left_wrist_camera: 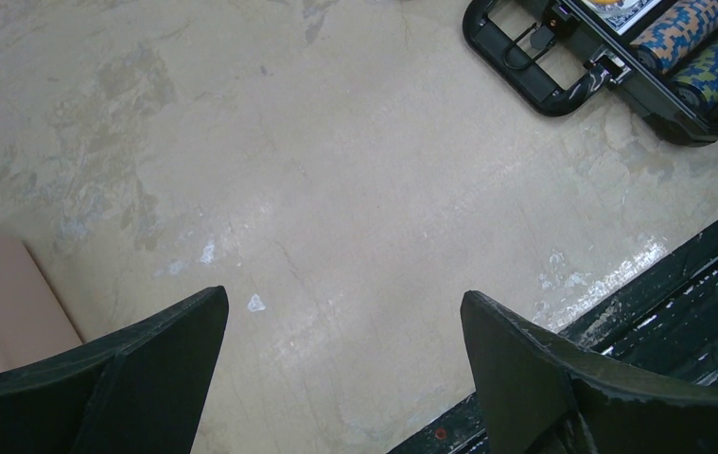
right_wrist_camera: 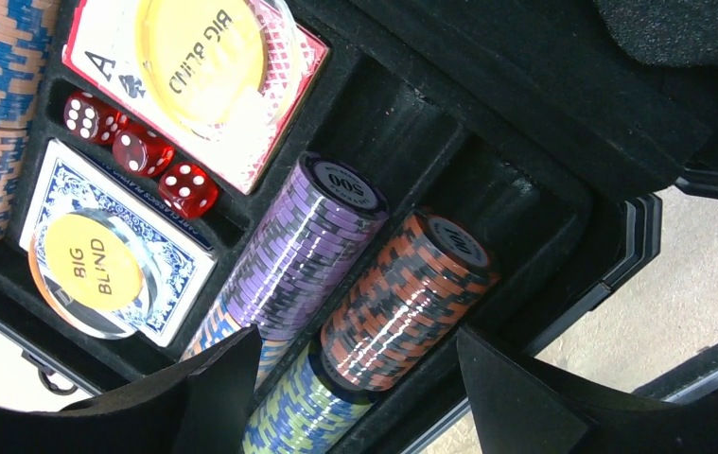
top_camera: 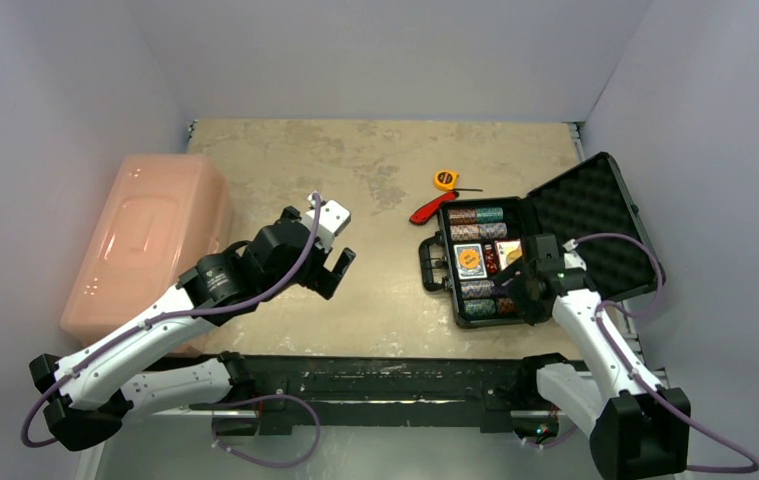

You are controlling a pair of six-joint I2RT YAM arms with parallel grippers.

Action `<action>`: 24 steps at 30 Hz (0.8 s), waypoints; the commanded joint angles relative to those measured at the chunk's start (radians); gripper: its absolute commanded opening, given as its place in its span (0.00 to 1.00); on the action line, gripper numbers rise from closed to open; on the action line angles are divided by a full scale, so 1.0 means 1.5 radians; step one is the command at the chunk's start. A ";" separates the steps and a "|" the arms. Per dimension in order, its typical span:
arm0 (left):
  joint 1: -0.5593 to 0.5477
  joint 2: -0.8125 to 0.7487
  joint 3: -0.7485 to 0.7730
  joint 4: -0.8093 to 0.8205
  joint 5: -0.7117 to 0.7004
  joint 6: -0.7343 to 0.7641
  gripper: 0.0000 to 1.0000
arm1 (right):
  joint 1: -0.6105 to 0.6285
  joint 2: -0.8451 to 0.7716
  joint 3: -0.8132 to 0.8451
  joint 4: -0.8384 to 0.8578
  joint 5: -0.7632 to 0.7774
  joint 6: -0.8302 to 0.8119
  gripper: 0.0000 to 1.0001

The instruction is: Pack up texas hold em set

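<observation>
The black poker case (top_camera: 595,265) lies open at the table's right, its egg-crate foam lid (top_camera: 595,215) tilted back. Inside are chip rolls (top_camera: 475,215), two card decks (right_wrist_camera: 113,251) with clear "BIG BLIND" discs (right_wrist_camera: 90,265) on them, and three red dice (right_wrist_camera: 142,151). My right gripper (top_camera: 527,290) hovers open over the near end of the tray, above an orange-black chip roll (right_wrist_camera: 407,298) and a purple roll (right_wrist_camera: 303,246). My left gripper (top_camera: 340,270) is open and empty above bare table left of the case; the case handle (left_wrist_camera: 520,52) shows in its view.
A large pink plastic bin (top_camera: 150,245) stands at the left. A yellow tape measure (top_camera: 444,180) and a red-handled tool (top_camera: 427,211) lie behind the case. The black base rail (top_camera: 375,375) runs along the near edge.
</observation>
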 commanded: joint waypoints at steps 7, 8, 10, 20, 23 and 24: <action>-0.001 0.003 0.017 0.001 -0.016 0.006 0.93 | 0.002 -0.017 0.059 -0.037 0.032 -0.040 0.81; 0.000 0.004 0.017 0.001 -0.017 0.006 0.93 | 0.002 -0.014 0.062 -0.036 0.040 -0.039 0.80; 0.000 0.004 0.017 0.000 -0.017 0.006 0.93 | 0.002 -0.008 0.064 -0.030 0.061 -0.036 0.77; -0.001 0.004 0.018 -0.001 -0.017 0.006 0.93 | -0.026 0.025 0.057 0.000 0.123 -0.021 0.47; -0.001 0.005 0.018 -0.002 -0.017 0.005 0.93 | -0.044 0.033 0.048 0.002 0.130 -0.012 0.38; -0.001 0.006 0.018 -0.002 -0.017 0.005 0.93 | -0.049 0.037 0.047 -0.001 0.133 -0.007 0.36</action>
